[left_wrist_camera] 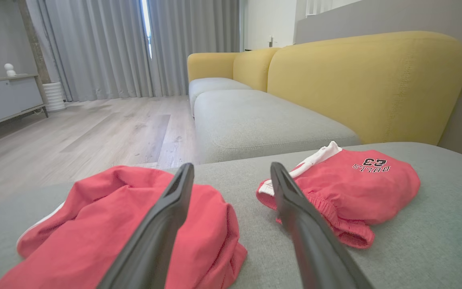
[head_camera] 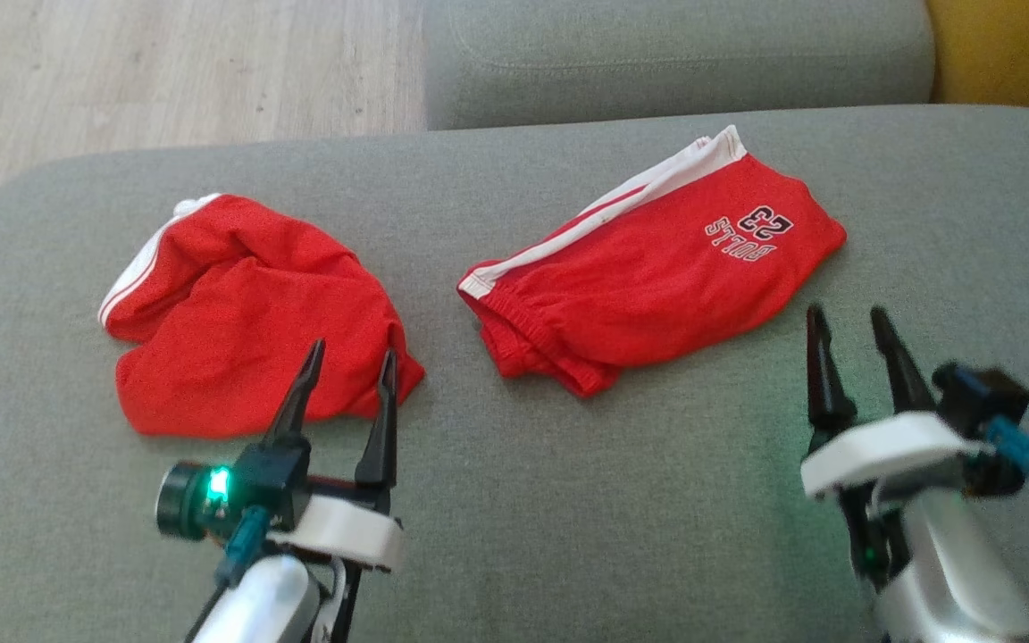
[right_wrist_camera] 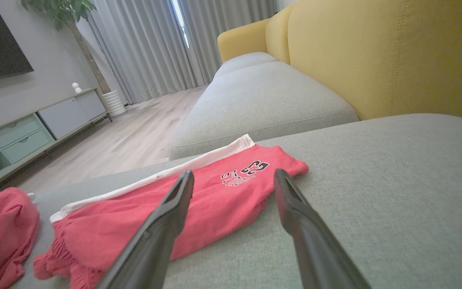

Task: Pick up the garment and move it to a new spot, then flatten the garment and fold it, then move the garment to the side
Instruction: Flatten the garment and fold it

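step: pick-up, seemingly not begun | garment [head_camera: 238,313] crumpled at left end of cushion [head_camera: 568,500]; folded shorts [head_camera: 657,268] mid-cushion | left tool [head_camera: 354,350] wide open, empty, over garment's near edge | right tool [head_camera: 847,311] wide open, empty | next: lower, pinch cloth

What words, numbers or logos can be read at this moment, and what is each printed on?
"23": on the flat red shorts, in dark print, upside down in the head view.
"BULLS": on the same shorts, right beside the number, also upside down; blurred in the right wrist view.
Nothing readable on the crumpled red garment.
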You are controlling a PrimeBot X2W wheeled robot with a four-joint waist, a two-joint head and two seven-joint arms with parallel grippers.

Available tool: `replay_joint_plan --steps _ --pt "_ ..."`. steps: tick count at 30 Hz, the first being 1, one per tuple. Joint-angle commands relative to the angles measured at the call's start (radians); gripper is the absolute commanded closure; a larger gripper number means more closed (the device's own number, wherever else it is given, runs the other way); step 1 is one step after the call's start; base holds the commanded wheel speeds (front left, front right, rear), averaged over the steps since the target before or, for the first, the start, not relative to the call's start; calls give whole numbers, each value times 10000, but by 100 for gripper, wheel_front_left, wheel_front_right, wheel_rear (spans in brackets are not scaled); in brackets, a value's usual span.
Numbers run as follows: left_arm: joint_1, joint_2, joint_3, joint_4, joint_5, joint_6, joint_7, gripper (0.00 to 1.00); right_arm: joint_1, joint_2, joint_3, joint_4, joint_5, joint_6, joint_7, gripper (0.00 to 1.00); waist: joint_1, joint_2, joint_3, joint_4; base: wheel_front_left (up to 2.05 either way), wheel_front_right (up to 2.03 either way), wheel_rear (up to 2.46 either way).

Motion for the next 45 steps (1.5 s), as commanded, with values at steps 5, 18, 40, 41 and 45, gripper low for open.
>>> replay_joint_plan --steps 5,18,40,41,45 --pt "340 -223 989 -368 538 -221 -63 0 842 304 -253 -1215 -537 -7 -61 0 1 -1 -183 68 0 0 0" --pt "449 -934 1807 -367 1644 -1030 -64 0 1138 321 -533 -2597 -534 -7 790 0 1 -1 469 488 0 0 0" --pt "-1149 -2148 1436 -121 2582 -1999 -64 0 -4628 -102 -6800 2671 -2421 -7 3323 0 1 -1 2812 2122 0 0 0" --pt "-1182 -2173 1423 -107 2597 -2021 -64 0 -4812 -151 -7084 2906 -2688 -7 3389 0 1 -1 2861 2166 0 0 0" --pt "-1291 -2246 1436 -63 2637 -2083 -64 0 -5511 -132 -7703 3710 -3305 -7 3638 0 1 -1 3010 2288 0 0 0"
